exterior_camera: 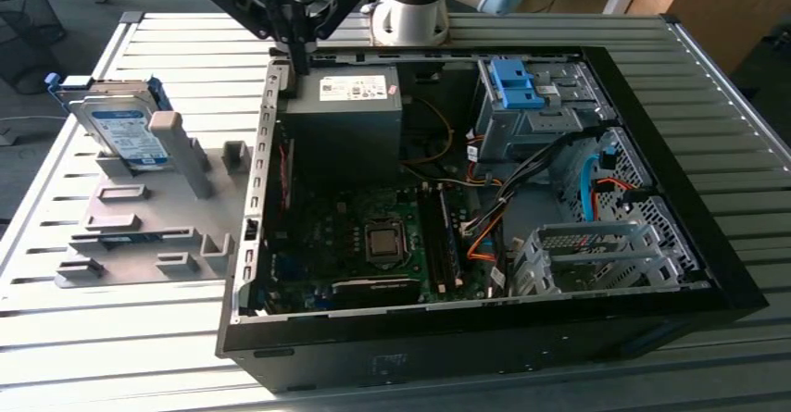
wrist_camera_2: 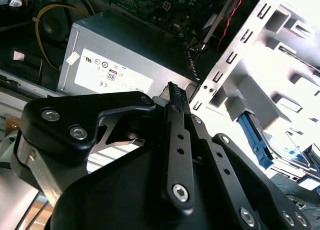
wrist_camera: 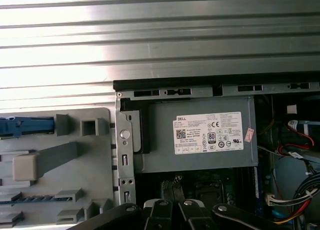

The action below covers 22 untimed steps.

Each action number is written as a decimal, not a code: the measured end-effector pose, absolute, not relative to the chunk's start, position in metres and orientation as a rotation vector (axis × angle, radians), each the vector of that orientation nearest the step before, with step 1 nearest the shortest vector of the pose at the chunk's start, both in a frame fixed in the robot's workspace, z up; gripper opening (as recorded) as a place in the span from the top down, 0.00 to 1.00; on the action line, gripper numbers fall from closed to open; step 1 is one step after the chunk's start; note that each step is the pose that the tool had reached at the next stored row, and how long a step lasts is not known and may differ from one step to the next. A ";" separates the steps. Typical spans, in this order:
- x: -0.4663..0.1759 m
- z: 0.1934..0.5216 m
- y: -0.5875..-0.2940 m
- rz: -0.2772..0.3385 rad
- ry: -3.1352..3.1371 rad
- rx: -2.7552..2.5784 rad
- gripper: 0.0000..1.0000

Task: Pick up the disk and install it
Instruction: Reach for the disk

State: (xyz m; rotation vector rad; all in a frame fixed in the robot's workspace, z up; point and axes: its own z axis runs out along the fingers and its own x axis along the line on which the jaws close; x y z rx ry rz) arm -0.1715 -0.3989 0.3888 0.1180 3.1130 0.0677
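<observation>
in the exterior view the arm above the gripper (exterior_camera: 300, 60) is cut off at the frame edge. its fingers are drawn together, gripping nothing, with the tips at the wall of the computer case (exterior_camera: 495, 347), beside the power supply (exterior_camera: 346, 106). the disk (exterior_camera: 121, 130) stands on edge in the grey fixture (exterior_camera: 136, 218) at the exterior view's left, well apart from the gripper. it has a silver body, a white-and-blue label and blue rails. its lower end is hidden by the fixture.

One disk (exterior_camera: 128, 132), one grey holder (exterior_camera: 139, 219), one computer case (exterior_camera: 495, 343) (lying open), one power supply (exterior_camera: 340, 125)
</observation>
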 end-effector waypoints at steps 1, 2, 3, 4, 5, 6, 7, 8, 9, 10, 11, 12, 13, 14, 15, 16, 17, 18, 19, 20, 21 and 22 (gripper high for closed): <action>-0.172 0.389 -0.399 0.068 3.113 0.118 0.89; -0.172 0.389 -0.399 0.068 3.113 0.118 0.89; -0.173 0.389 -0.399 0.068 3.113 0.118 0.89; -0.173 0.389 -0.399 0.068 3.113 0.118 0.89; -0.173 0.389 -0.399 0.068 3.113 0.118 0.89; -0.173 0.389 -0.399 0.068 3.113 0.118 0.89; -0.173 0.389 -0.399 0.068 3.113 0.118 0.89; -0.173 0.389 -0.399 0.068 3.113 0.118 0.89; -0.173 0.389 -0.398 0.068 3.113 0.118 0.89; -0.173 0.389 -0.398 0.068 3.113 0.118 0.89; -0.173 0.389 -0.398 0.068 3.113 0.118 0.89; -0.173 0.389 -0.398 0.068 3.113 0.118 0.89; -0.173 0.389 -0.397 0.068 3.113 0.118 0.89; -0.173 0.389 -0.397 0.068 3.113 0.118 0.89; -0.173 0.389 -0.397 0.068 3.113 0.118 0.89; -0.174 0.388 -0.397 0.068 3.113 0.118 0.89; -0.174 0.388 -0.397 0.068 3.113 0.118 0.89; -0.174 0.388 -0.397 0.068 3.113 0.118 0.89; -0.174 0.388 -0.396 0.068 3.113 0.118 0.89; -0.174 0.388 -0.396 0.068 3.113 0.118 0.89; -0.174 0.388 -0.396 0.068 3.113 0.118 0.89; -0.175 0.388 -0.396 0.068 3.113 0.118 0.89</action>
